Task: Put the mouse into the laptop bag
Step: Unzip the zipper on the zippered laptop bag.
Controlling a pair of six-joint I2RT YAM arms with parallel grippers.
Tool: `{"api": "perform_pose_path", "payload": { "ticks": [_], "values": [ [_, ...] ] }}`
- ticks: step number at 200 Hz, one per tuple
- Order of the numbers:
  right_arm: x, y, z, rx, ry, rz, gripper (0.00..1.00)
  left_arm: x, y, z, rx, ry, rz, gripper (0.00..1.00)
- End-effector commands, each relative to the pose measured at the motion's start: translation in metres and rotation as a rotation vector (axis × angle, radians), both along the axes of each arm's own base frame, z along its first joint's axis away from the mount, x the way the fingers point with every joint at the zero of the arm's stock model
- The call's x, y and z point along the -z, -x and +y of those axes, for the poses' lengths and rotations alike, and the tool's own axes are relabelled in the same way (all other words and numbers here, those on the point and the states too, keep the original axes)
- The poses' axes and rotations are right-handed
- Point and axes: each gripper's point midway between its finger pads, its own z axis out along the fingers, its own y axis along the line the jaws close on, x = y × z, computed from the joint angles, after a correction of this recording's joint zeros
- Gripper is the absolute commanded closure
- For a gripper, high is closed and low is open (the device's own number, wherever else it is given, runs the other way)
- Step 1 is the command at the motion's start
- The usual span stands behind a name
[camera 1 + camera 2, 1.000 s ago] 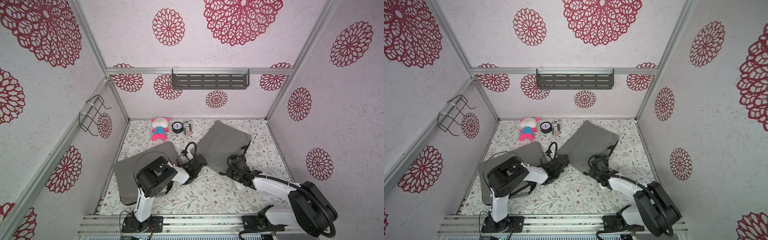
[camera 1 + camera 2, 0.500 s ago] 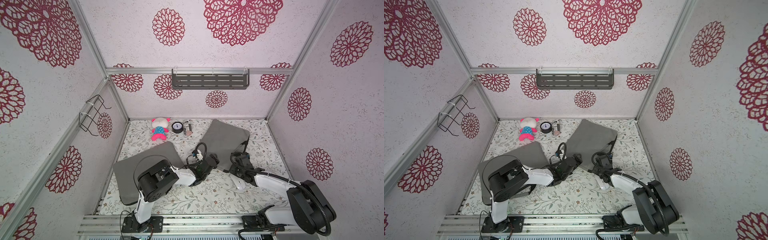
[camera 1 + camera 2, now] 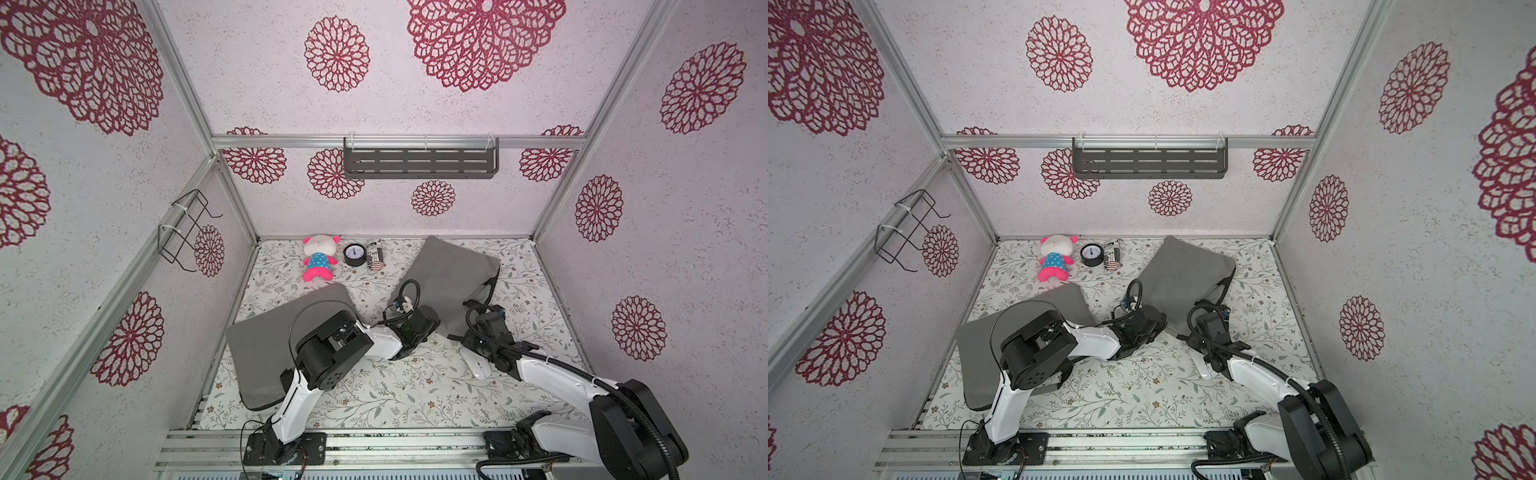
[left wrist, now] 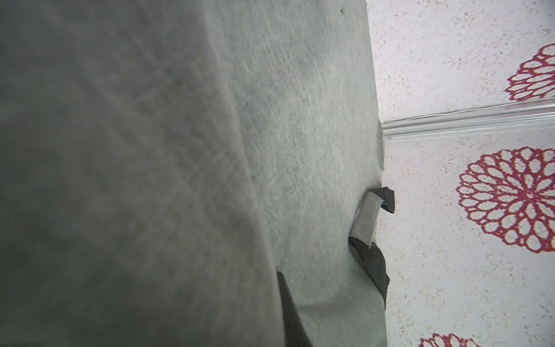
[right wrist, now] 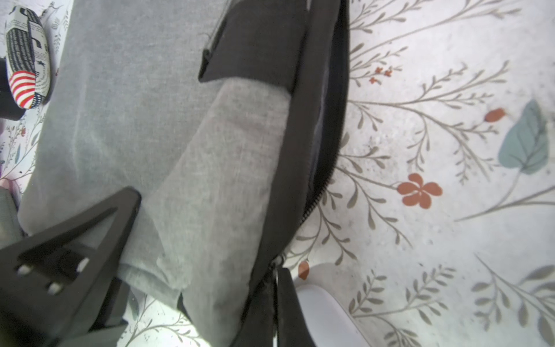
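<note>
The grey laptop bag (image 3: pixel 449 274) (image 3: pixel 1183 270) lies at mid-right, its near edge raised off the floor. The white mouse (image 3: pixel 478 365) (image 3: pixel 1206 368) rests on the floor just in front of it, under my right arm. My right gripper (image 3: pixel 478 328) (image 5: pixel 274 270) is shut on the bag's black zipper band (image 5: pixel 303 150), with the mouse (image 5: pixel 324 315) right beside it. My left gripper (image 3: pixel 430 322) (image 3: pixel 1156 322) sits at the bag's near-left corner. Grey fabric (image 4: pixel 300 120) fills most of the left wrist view, with a narrow dark wedge at the jaws. One of its fingers (image 5: pixel 90 237) lies over a fabric fold.
A flat grey pad (image 3: pixel 266 345) lies at the left under my left arm. A pink plush toy (image 3: pixel 318 257), a round black gauge (image 3: pixel 354 254) and a printed can (image 3: pixel 376 259) line the back wall. A dark shelf (image 3: pixel 419 162) and a wire rack (image 3: pixel 187 224) hang on the walls.
My left arm has swung right, from beside the grey pad to the bag's near-left corner. The right gripper has moved back with the bag's edge, and the bag stands steeper.
</note>
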Motion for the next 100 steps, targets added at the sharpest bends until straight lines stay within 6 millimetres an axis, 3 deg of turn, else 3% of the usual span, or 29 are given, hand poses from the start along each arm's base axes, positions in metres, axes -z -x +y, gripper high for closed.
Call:
{"api": "perform_pose_path", "payload": {
  "ticks": [1, 45, 100],
  "values": [
    [-0.004, 0.005, 0.013, -0.041, -0.019, -0.015, 1.0, 0.013, -0.006, 0.001, 0.024, -0.034, 0.027, 0.92],
    [-0.005, 0.016, 0.037, -0.11, -0.022, -0.019, 1.0, 0.007, -0.018, 0.005, 0.014, -0.016, 0.025, 0.98],
    [-0.01, 0.002, 0.069, -0.175, -0.019, -0.02, 1.0, 0.004, -0.015, 0.001, 0.028, 0.014, 0.025, 1.0]
  ]
}}
